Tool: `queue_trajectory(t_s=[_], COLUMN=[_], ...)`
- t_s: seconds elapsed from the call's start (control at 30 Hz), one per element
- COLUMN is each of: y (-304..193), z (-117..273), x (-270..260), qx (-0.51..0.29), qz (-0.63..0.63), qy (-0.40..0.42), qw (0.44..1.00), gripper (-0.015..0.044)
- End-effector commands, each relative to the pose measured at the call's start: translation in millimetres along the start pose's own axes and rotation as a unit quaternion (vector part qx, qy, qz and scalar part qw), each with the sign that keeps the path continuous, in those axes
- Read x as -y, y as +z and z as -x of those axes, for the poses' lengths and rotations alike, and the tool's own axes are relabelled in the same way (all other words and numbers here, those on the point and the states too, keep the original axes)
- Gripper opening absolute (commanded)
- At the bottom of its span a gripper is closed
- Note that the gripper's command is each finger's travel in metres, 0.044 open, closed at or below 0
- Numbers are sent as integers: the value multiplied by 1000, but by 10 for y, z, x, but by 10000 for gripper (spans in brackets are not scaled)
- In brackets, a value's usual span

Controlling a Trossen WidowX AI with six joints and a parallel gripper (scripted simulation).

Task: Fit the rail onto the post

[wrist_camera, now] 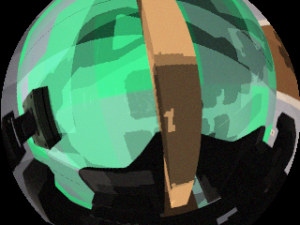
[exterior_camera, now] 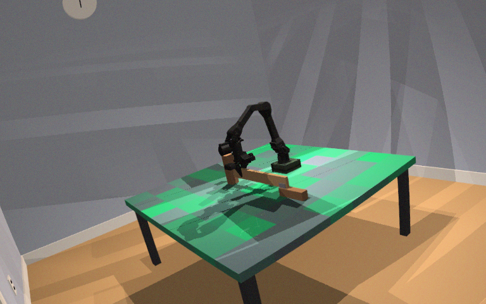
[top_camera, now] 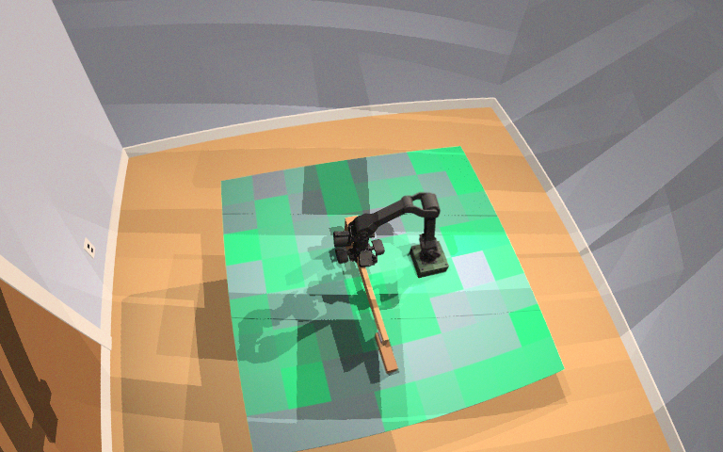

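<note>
The post [top_camera: 348, 219] [exterior_camera: 232, 178] stands upright beside my gripper [top_camera: 354, 256] [exterior_camera: 236, 170] [wrist_camera: 180, 187], which is shut on the rail [top_camera: 373, 303] [exterior_camera: 265, 177] [wrist_camera: 183, 103] near its post end. The rail looks about level in the exterior view, raised off the table at the held end. Its far end sits in the grey bracket [exterior_camera: 282, 185] on the low footboard block [top_camera: 391, 361] [exterior_camera: 297, 194]. The gripper hides the pegs, the holes and the joint, so I cannot tell whether the rail end touches the post.
The arm base [top_camera: 429, 261] [exterior_camera: 285, 165] [wrist_camera: 42, 117] stands on the table [top_camera: 479, 341] [exterior_camera: 362, 171], to the right of the rail in the top view. The arm arches over from it to the post end. Dark shadows fall across the table left of the rail.
</note>
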State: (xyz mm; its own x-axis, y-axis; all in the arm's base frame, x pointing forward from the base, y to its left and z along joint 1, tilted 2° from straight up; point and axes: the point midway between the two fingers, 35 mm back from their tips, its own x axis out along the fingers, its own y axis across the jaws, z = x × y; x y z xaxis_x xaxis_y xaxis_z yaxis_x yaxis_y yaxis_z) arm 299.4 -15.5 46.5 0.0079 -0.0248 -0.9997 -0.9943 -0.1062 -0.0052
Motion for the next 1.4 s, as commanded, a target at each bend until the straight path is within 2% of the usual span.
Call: queue_trajectory(t_s=[0.0, 1.37], y=[-23, -152], z=[18, 22], x=[23, 23], qx=[-2, -3], qz=[2, 2], qy=[-4, -4], qw=[1000, 1000], gripper=[0, 0])
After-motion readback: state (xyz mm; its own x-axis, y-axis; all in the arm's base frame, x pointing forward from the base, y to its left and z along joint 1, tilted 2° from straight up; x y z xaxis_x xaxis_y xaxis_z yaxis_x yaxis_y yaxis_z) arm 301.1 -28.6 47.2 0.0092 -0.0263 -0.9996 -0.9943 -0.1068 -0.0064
